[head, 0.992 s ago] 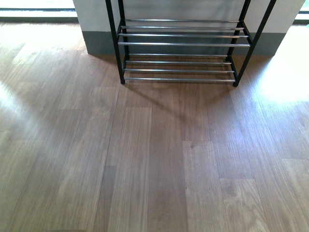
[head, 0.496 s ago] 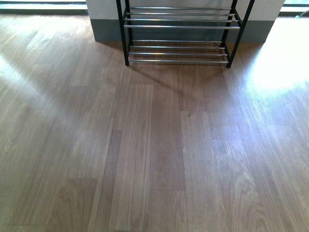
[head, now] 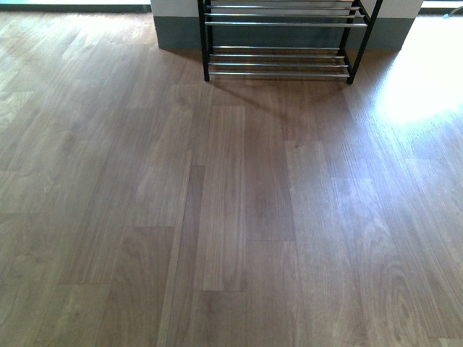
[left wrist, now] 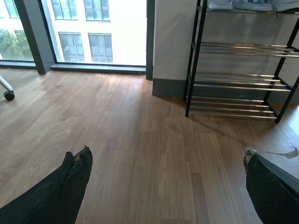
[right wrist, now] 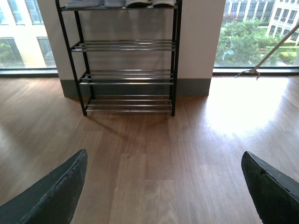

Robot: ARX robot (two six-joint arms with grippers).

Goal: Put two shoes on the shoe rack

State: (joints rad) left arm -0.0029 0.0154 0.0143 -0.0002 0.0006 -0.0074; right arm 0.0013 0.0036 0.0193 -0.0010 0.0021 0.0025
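The shoe rack (head: 278,24), with black uprights and chrome rods, stands against the wall at the far end of the wooden floor. Only its two lowest shelves show in the front view, and they hold nothing. It shows taller in the left wrist view (left wrist: 238,49) and the right wrist view (right wrist: 126,45). Its top shelf carries shoes cut off by the picture edge: a light-blue one (left wrist: 252,4) and pale ones (right wrist: 84,3). My left gripper (left wrist: 168,150) and right gripper (right wrist: 164,154) are open and empty above bare floor, well short of the rack.
A white wall pillar with grey skirting (head: 181,32) stands behind the rack, with tall windows (left wrist: 93,28) on both sides. A chair castor (left wrist: 8,94) sits at one side, a thin metal pole (right wrist: 271,51) at the other. A bright sun patch (head: 427,79) lies on the floor.
In the front view the rack has shifted up and to the right and looks smaller, with more floor showing in front of it. The view has drawn back from the rack.
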